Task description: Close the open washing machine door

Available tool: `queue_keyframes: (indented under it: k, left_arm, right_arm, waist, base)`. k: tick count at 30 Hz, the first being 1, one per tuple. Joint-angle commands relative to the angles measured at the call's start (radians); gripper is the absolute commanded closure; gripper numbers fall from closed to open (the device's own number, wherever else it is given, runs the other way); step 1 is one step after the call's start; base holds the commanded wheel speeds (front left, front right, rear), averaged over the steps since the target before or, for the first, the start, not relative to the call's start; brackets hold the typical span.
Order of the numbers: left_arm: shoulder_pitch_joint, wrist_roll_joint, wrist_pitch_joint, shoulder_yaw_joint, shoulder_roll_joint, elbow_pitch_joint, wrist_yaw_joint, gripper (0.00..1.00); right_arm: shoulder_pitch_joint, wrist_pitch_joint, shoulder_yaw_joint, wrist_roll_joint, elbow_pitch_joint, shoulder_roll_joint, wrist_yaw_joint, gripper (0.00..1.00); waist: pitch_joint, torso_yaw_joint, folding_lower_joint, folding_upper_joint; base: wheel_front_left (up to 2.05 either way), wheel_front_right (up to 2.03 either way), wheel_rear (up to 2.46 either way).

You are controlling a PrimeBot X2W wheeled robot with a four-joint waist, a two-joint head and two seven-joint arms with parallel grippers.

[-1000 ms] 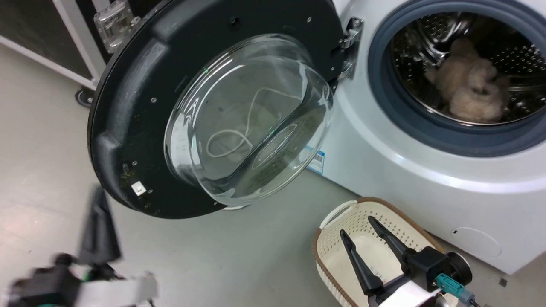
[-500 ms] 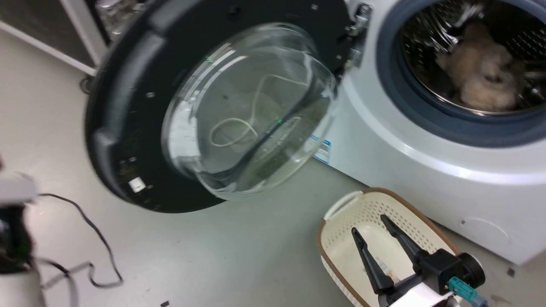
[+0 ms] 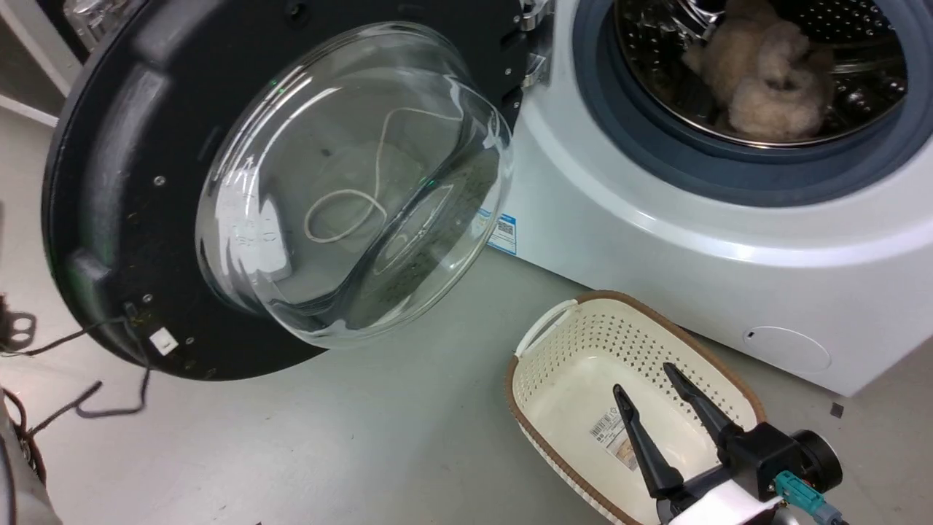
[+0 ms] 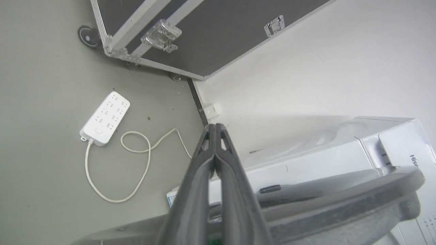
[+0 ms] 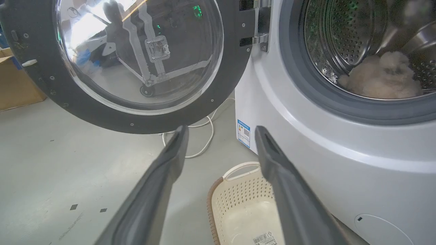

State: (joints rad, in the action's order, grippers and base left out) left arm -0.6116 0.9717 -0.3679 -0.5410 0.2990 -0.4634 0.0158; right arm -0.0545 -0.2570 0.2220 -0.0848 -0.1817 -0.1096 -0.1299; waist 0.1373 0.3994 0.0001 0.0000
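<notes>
Cream basket (image 3: pixel 576 335) (perforated, brown-rimmed) stands on the floor (image 3: pixel 364 437) beside the washer (image 3: pixel 656 240).

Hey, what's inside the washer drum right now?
A fluffy beige bundle lies low in the steel drum, against its perforated wall. Anything under or behind the bundle is hidden, and the drum's top is cut off by the picture edge.

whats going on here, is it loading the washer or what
A two-armed robot is set to close the door of a washer, which stands wide open. Its left gripper is shut and sits by the door's rim; whether it touches is unclear. The right gripper hangs open over the basket, and something fluffy lies in the drum.
</notes>
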Motion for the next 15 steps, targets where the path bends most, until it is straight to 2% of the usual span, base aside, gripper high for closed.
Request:
queue_keyframes:
  k: [1,11,15]
  left_arm:
    - [-0.015,0.022,-0.044,0.0,0.003,-0.014,-0.003,1.0]
    - [0.096,0.172,-0.351,0.022,-0.018,0.079,0.029,1.0]
    - [0.17,0.246,-0.462,0.029,-0.055,0.167,0.04,1.0]
  right_arm:
    - [-0.009,-0.005,-0.001,-0.003,0.003,-0.004,-0.001,0.0]
    - [0.003,-0.005,-0.017,-0.009,-0.003,0.011,-0.001,0.0]
    - [0.007,-0.005,-0.041,-0.01,-0.005,0.021,-0.001,0.0]
  waist:
    - [-0.002,-0.006,-0.0001,0.0]
    - [-0.049,-0.017,-0.0001,0.0]
    - [-0.076,-0.025,-0.0001,0.0]
  base:
    - [0.0,0.0,0.0]
    - [0.0,0.0,0.0]
    - [0.0,0.0,0.0]
